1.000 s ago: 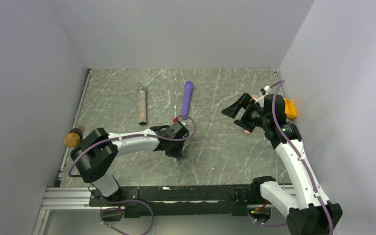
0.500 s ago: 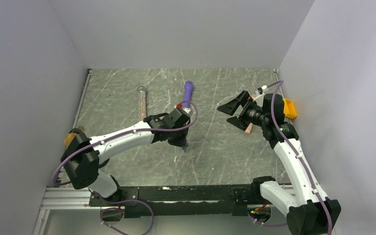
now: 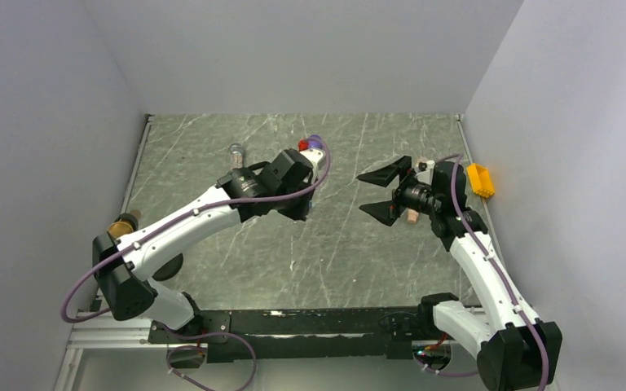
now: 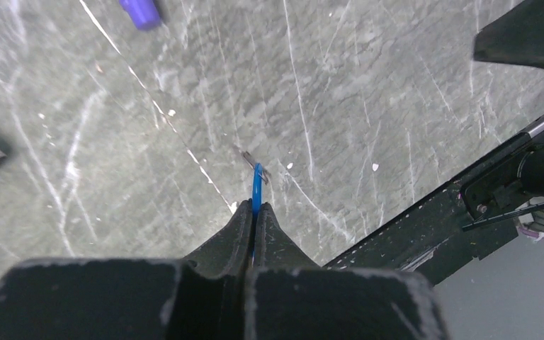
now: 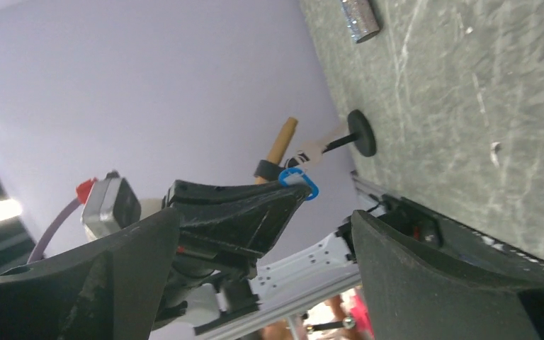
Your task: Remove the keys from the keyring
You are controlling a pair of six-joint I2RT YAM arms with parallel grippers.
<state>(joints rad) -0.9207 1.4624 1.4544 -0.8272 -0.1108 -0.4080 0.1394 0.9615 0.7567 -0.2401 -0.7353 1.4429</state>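
In the left wrist view the fingers of my left gripper (image 4: 256, 207) are shut on the blue keyring (image 4: 256, 185), whose loop sticks out past the tips, edge on. A thin grey piece, seemingly one of the keys (image 4: 248, 156), shows at the loop's far end. From above, the left gripper (image 3: 303, 212) hangs over the middle of the table. My right gripper (image 3: 359, 193) stands open a short way to its right, jaws spread wide and facing it. The right wrist view has the keyring (image 5: 299, 183) at the left fingers' tip, beyond the open right gripper (image 5: 263, 214).
The purple wand (image 3: 315, 143) lies at the back, mostly hidden by the left arm. A glitter tube (image 3: 235, 152) lies further left. A peach cylinder (image 3: 412, 217) sits under the right wrist, and an orange piece (image 3: 481, 179) by the right wall. Grey walls enclose the table.
The left arm has risen and swung toward the back of the table with the keyring in its grip. The right gripper has turned and moved left toward it.
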